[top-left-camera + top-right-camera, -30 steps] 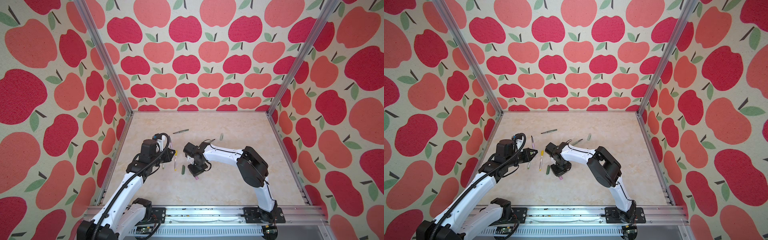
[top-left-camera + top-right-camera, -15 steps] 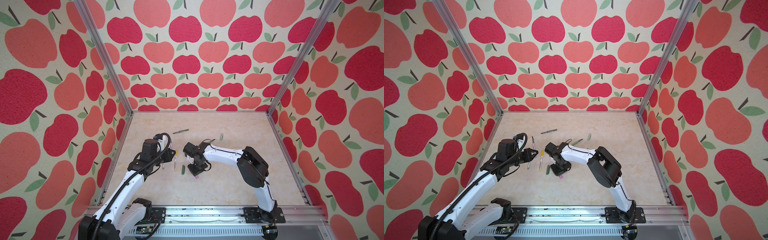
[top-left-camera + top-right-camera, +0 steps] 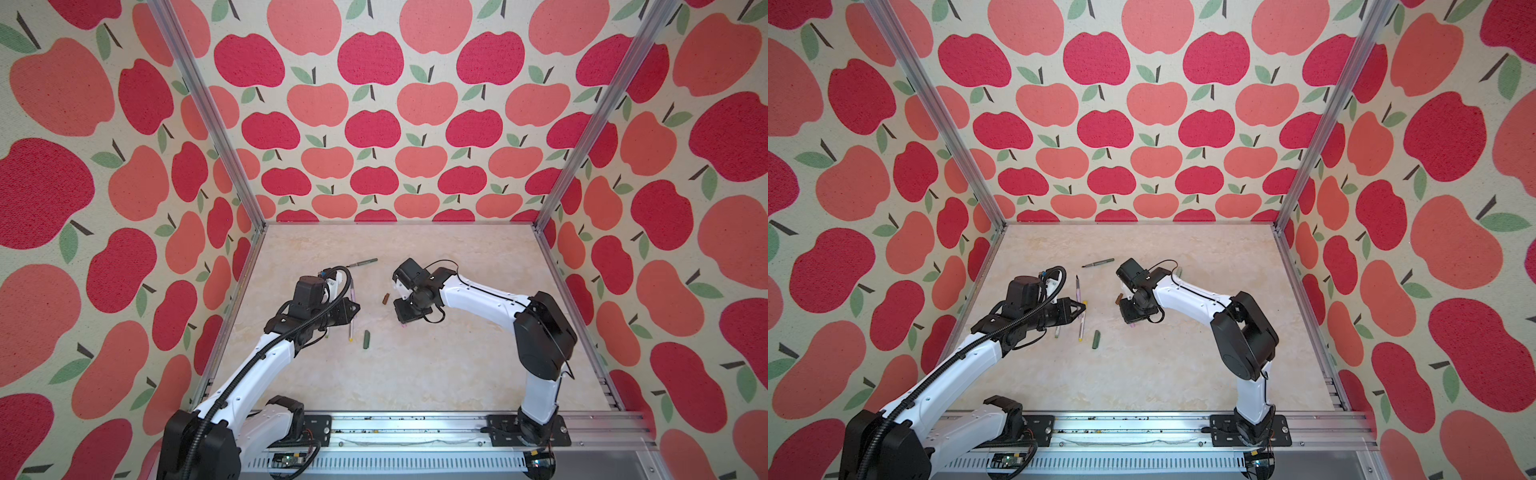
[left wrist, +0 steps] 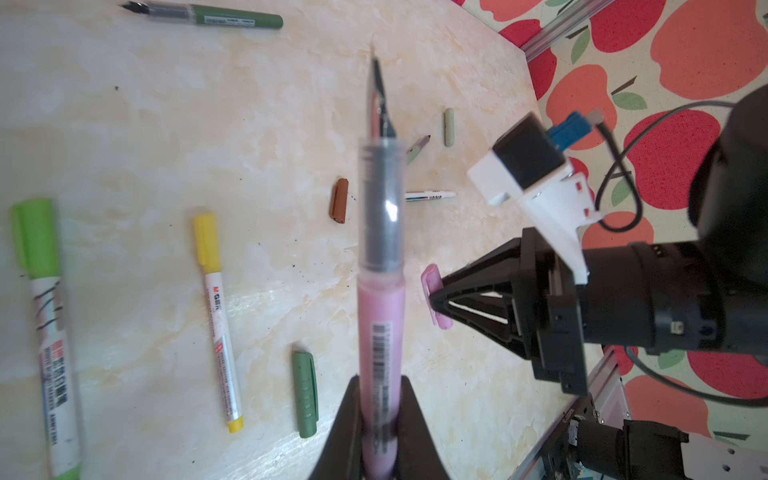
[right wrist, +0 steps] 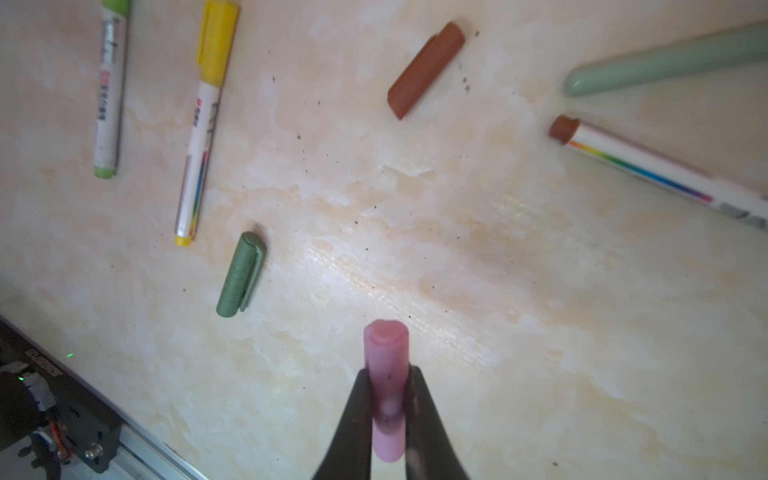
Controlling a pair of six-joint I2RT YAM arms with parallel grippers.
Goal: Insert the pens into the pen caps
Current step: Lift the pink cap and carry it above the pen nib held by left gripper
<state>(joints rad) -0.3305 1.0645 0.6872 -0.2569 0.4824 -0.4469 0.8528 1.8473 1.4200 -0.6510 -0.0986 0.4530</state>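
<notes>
Right gripper (image 5: 386, 376), clamped on pink cap (image 5: 385, 357), has shifted toward 12 o'clock, baring brown cap (image 3: 386, 298); left gripper (image 4: 380, 384), at its 9 o'clock, grips pink pen (image 4: 381, 307): mating likely next.

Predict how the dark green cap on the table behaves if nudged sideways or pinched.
Likely rolls only a little: the dark green cap is round, but its side clip should stop it. Probably stiff and light: short moulded plastic.

Apple-print walls (image 3: 374, 124) enclose a cream marbled tabletop (image 3: 415, 374), fronted by a metal rail (image 3: 415, 431).
</notes>
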